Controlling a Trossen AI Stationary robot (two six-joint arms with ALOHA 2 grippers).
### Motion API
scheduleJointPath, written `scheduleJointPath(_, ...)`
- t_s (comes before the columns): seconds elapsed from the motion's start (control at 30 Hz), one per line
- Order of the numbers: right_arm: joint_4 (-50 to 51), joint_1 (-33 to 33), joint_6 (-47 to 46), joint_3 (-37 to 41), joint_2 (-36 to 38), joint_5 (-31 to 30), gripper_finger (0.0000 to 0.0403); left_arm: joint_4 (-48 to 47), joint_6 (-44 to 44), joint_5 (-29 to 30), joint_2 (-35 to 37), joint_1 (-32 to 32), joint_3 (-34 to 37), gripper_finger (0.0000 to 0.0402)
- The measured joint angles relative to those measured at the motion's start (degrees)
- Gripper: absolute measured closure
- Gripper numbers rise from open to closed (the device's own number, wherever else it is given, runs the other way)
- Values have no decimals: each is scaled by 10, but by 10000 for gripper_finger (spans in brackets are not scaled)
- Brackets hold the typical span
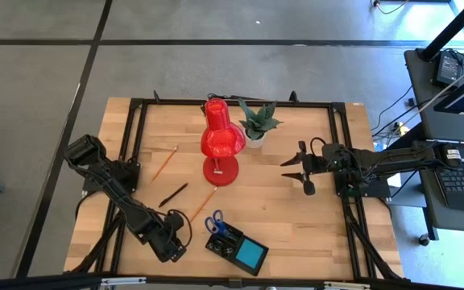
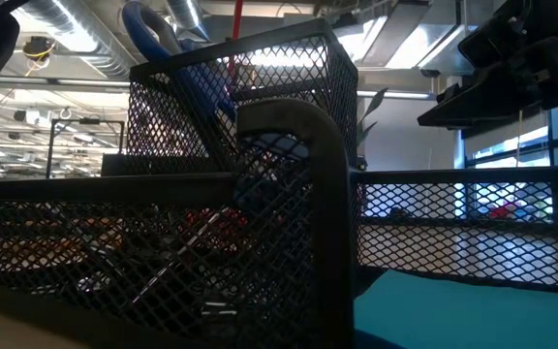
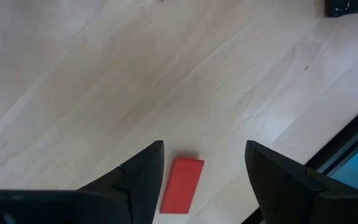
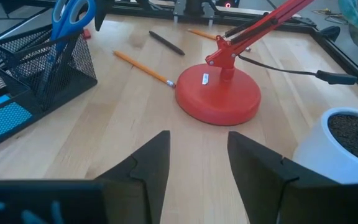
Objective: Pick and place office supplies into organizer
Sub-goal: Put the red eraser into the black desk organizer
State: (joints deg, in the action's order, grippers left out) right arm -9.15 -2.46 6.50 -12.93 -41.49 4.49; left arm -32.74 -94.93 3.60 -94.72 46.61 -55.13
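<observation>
Left wrist view shows our left tool part open and empty, the red block lying lengthwise between its fingers.

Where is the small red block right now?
In the left wrist view, the small red block lies flat on the bare wood, between the open left gripper's fingers, untouched.

Organizer being kept at table front edge; scissors being held upright in it; lamp being centred.
</observation>
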Motion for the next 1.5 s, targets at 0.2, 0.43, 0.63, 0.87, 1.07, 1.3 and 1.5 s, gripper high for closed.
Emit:
scheduleJointPath(0.2,0,0,0,0,0,0,238,19,-5,0,0,0,0,183)
scheduleJointPath(0.43,0,0,-2,0,0,0,238,-6,-45,-19,0,0,0,183)
scheduleJointPath(0.63,0,0,-2,0,0,0,238,-42,-49,-22,-21,-3,-21,183)
scheduleJointPath(0.87,0,0,-2,0,0,0,238,-160,-35,-23,-88,-2,-117,184)
scheduleJointPath(1.07,0,0,-2,0,0,0,238,-132,-14,-50,-123,-1,-132,184)
scheduleJointPath(1.3,0,0,-2,0,0,0,238,-136,-22,-56,-124,12,-132,187)
scheduleJointPath(1.5,0,0,-2,0,0,0,238,-136,-38,-59,-124,24,-132,184)
